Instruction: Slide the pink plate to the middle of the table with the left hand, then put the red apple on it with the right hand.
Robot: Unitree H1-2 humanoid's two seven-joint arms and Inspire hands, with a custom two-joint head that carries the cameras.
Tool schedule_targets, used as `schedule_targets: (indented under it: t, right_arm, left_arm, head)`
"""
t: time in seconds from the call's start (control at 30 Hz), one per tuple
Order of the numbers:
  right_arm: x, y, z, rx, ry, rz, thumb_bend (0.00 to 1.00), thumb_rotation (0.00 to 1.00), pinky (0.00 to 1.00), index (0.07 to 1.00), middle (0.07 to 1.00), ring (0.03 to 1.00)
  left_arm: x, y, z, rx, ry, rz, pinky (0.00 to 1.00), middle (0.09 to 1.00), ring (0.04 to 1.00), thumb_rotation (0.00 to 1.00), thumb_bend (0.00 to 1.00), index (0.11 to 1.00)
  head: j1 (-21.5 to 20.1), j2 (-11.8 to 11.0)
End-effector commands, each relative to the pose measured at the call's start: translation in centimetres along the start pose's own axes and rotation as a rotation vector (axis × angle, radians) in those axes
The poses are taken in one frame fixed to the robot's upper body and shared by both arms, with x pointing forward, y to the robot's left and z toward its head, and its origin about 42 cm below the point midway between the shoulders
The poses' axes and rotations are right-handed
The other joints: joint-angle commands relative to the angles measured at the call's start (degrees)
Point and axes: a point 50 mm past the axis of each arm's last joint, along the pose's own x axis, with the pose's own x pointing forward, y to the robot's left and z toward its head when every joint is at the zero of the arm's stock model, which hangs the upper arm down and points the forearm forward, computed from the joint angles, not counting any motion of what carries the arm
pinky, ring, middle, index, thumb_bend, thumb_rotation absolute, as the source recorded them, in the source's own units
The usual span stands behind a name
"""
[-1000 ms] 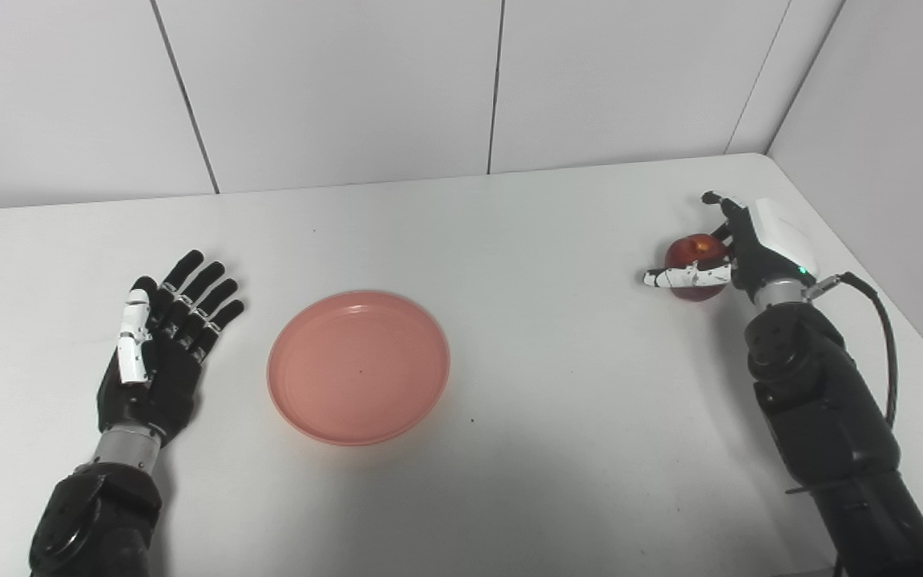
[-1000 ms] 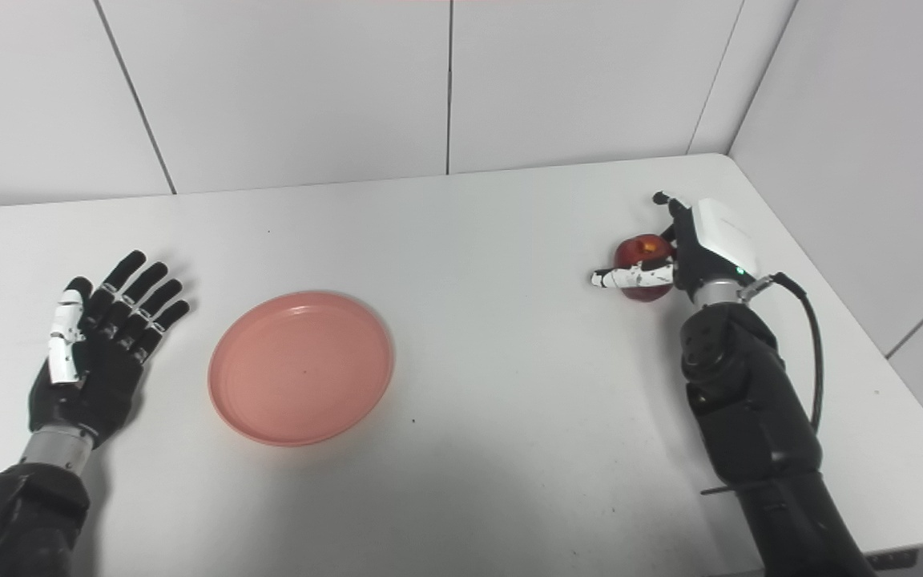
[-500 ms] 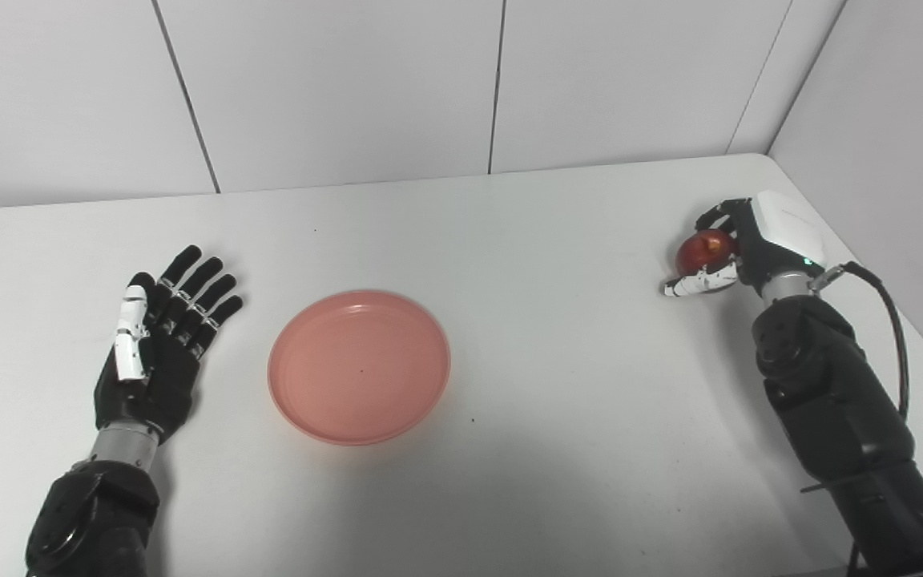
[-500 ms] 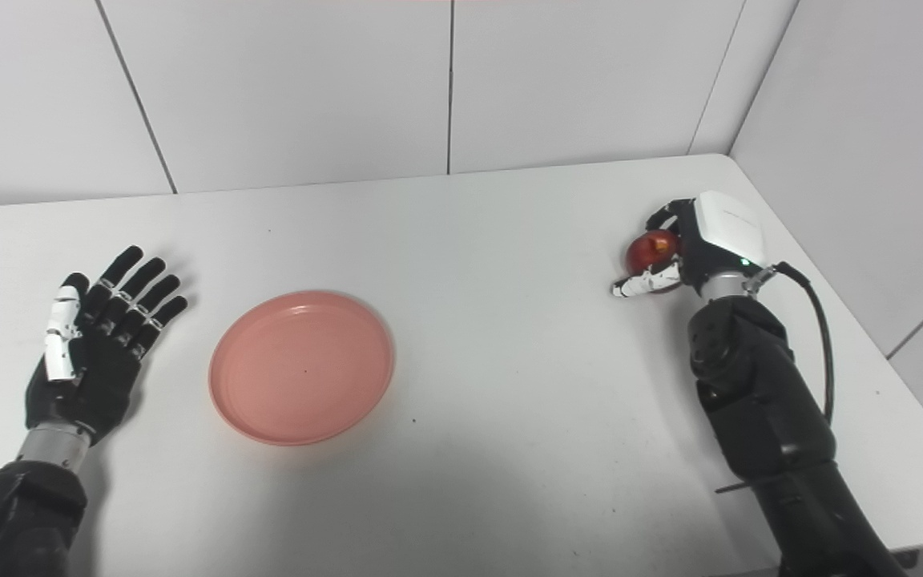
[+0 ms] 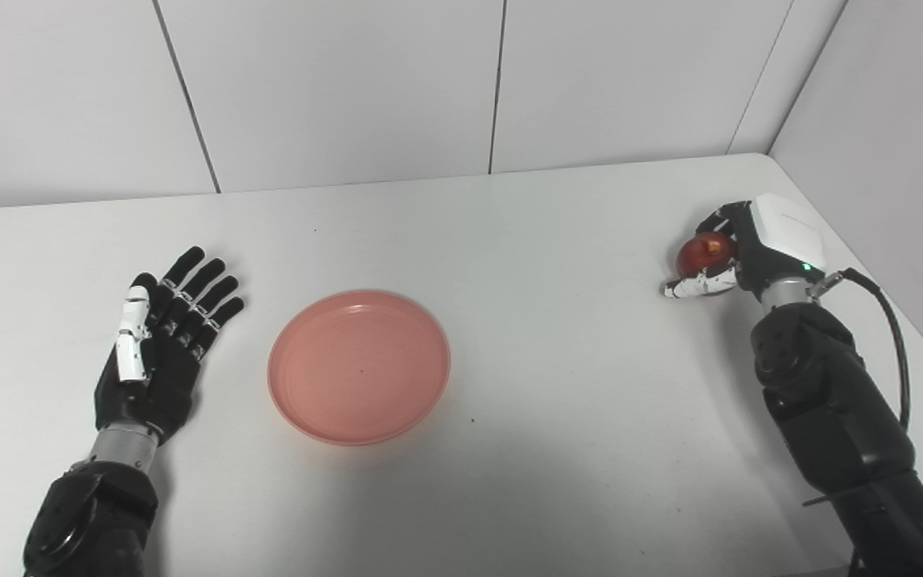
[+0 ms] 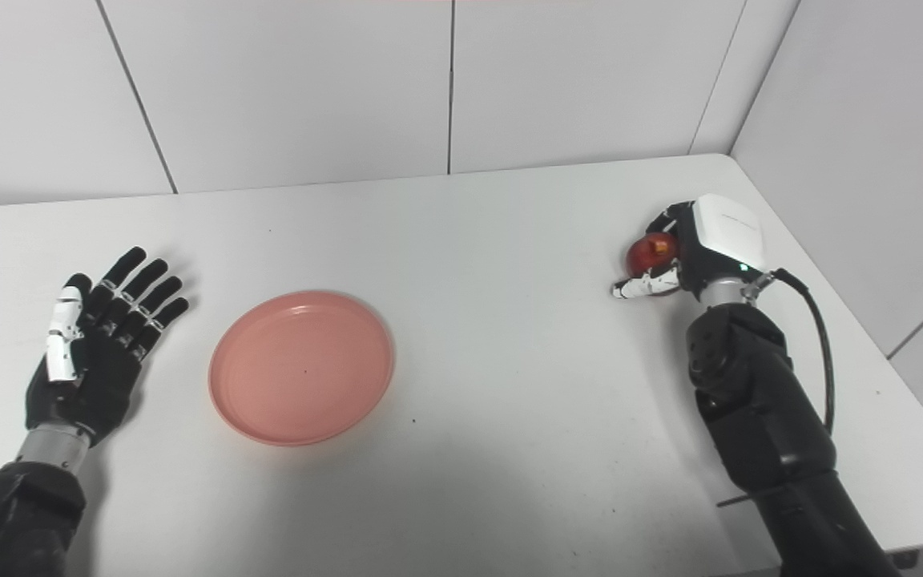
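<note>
One pink plate left of centre, one red apple clasped by the right hand, left hand splayed, holding nothing, white table, white panelled walls

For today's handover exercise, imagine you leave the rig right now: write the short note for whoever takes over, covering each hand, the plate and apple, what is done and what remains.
Left hand: open, palm up, flat on the table left of the pink plate, not touching it.
Right hand: shut on the red apple, near the table's far right corner.
Pink plate: empty, a little left of the table's middle.
Done: the plate appears placed; the apple is grasped.
Left: carry the apple across to the plate, set it down, release and withdraw the right hand.
</note>
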Motion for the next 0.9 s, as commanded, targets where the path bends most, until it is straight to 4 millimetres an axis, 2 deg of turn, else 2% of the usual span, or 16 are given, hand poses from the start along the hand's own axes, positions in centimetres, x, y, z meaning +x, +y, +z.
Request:
schedule_targets:
  t: [0.0,0.07,0.17,0.27,0.53,0.7,0.87]
  right_arm:
    - [0.5,-2.7,1.8,0.021,-0.056,-0.102,0.53,0.00,0.21,0.485,0.475,0.292]
    - [0.2,-3.1,2.4,0.042,-0.075,-0.112,0.53,0.00,0.20,0.485,0.475,0.284]
    - [-0.4,-3.9,3.4,0.071,-0.106,-0.130,0.52,0.00,0.25,0.520,0.415,0.336]
    - [-0.9,-4.5,4.6,0.092,-0.132,-0.142,0.53,0.00,0.34,0.514,0.449,0.419]
    - [-2.6,-5.9,8.1,0.159,-0.238,-0.172,0.52,0.00,0.31,0.529,0.445,0.392]
    - [-3.3,-5.8,10.0,0.199,-0.300,-0.158,0.53,0.00,0.33,0.517,0.456,0.416]
    - [-4.2,-5.4,12.7,0.232,-0.370,-0.125,0.53,0.00,0.32,0.508,0.454,0.407]
  left_arm:
    - [0.4,-0.6,1.4,0.017,-0.059,-0.037,0.83,0.835,0.832,1.00,0.38,0.818]
    - [0.4,-0.5,1.3,0.019,-0.060,-0.041,0.83,0.836,0.833,1.00,0.37,0.819]
    - [0.4,-0.5,1.2,0.018,-0.061,-0.045,0.82,0.831,0.831,1.00,0.37,0.816]
    - [0.4,-0.6,1.2,0.018,-0.061,-0.047,0.83,0.836,0.834,1.00,0.37,0.820]
    - [0.3,-0.9,0.9,0.019,-0.060,-0.042,0.83,0.838,0.835,1.00,0.38,0.817]
    - [0.3,-1.2,0.8,0.019,-0.059,-0.035,0.83,0.838,0.834,1.00,0.39,0.819]
    - [0.2,-1.9,0.7,0.004,-0.055,-0.010,0.81,0.823,0.818,1.00,0.39,0.810]
  head:
    - [0.19,0.09]
    - [0.30,0.10]
    - [0.60,0.09]
    - [0.86,0.08]
    - [2.02,0.02]
    - [2.91,0.00]
    - [4.46,0.04]
